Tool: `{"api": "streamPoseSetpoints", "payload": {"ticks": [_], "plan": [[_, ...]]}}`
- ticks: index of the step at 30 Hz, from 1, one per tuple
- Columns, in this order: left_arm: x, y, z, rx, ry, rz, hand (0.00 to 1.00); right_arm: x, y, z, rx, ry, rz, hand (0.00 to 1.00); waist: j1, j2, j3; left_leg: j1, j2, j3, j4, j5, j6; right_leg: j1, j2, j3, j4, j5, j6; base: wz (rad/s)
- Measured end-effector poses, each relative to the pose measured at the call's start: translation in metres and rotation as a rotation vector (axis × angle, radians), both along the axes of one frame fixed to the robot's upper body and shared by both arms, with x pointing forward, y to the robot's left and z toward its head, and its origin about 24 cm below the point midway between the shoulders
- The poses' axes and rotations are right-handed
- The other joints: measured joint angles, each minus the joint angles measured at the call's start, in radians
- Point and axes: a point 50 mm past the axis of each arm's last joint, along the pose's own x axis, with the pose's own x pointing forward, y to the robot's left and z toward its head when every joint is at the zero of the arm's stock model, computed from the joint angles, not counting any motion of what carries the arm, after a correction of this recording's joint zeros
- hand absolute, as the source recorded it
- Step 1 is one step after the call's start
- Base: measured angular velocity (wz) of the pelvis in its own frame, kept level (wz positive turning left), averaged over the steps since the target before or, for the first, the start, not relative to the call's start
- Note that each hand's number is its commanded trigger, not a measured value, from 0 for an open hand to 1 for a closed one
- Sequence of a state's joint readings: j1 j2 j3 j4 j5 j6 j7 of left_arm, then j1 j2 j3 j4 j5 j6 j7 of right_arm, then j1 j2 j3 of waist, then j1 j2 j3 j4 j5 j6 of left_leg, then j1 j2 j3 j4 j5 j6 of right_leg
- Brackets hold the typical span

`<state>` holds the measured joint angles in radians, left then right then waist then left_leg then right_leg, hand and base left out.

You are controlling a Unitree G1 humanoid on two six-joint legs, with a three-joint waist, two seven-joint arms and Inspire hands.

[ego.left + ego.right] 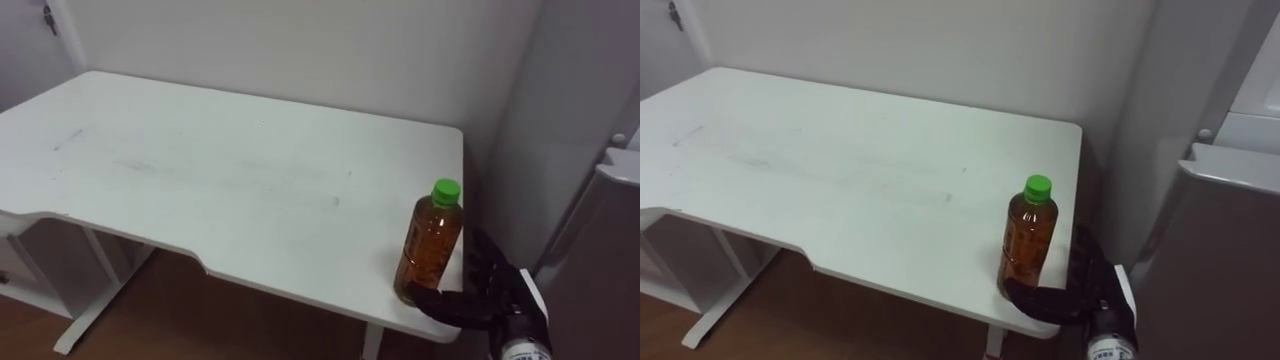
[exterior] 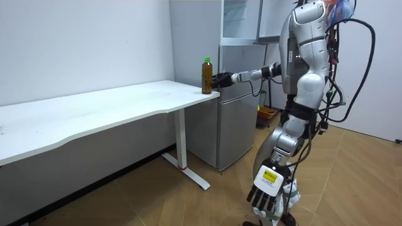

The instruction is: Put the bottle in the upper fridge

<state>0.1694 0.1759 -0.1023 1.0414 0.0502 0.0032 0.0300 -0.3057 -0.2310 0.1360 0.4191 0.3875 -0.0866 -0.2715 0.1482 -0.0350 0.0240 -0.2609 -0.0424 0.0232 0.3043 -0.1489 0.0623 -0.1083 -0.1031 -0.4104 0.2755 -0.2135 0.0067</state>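
An amber drink bottle point(image 1: 432, 240) with a green cap stands upright on the near right corner of the white table point(image 1: 200, 170). My right hand point(image 1: 490, 295) is low beside it, on its right. The dark thumb reaches round the front of the bottle's base and the fingers stay spread behind and beside it, so the hand is open. In the room view the bottle point(image 2: 206, 75) stands at the table's end with that hand point(image 2: 221, 80) stretched out to it. My left hand point(image 2: 267, 191) hangs by my leg, fingers relaxed.
A grey fridge point(image 2: 235, 94) stands just past the table's end, with its upper door open; its side point(image 1: 1230, 220) rises close to my right hand. I stand on the wooden floor beside the fridge. A white wall runs behind the table.
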Motion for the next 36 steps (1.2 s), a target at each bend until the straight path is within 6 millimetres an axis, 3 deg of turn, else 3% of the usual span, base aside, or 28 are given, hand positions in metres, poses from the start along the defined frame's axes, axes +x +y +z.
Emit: {"api": "streamPoseSetpoints", "payload": {"ticks": [9, 20, 36], "plan": [[0.001, -0.002, 0.0, -0.007, -0.005, 0.002, 0.0, 0.006, 0.0, 0.004, -0.002, -0.015, -0.012, 0.0, 0.002, 0.021, 0.0001, 0.012, -0.006, -0.005, -0.018, 0.007, 0.003, 0.008, -0.001, -0.005, 0.0, 0.0, 0.003, 0.02], [0.002, -0.006, -0.001, -0.011, -0.009, -0.003, 0.0, 0.022, 0.006, 0.018, 0.039, -0.045, -0.005, 0.0, 0.032, 0.02, 0.0012, 0.02, -0.006, -0.003, -0.036, 0.02, 0.0, 0.007, -0.002, -0.006, 0.001, 0.0, 0.001, 0.0], [-0.001, -0.006, -0.001, -0.034, -0.002, 0.041, 0.0, 0.022, 0.021, 0.014, 0.055, -0.034, 0.012, 0.0, 0.035, 0.015, 0.0044, 0.018, -0.008, -0.003, -0.033, 0.021, 0.0, 0.01, -0.004, -0.013, 0.001, -0.001, 0.001, 0.0]]}}
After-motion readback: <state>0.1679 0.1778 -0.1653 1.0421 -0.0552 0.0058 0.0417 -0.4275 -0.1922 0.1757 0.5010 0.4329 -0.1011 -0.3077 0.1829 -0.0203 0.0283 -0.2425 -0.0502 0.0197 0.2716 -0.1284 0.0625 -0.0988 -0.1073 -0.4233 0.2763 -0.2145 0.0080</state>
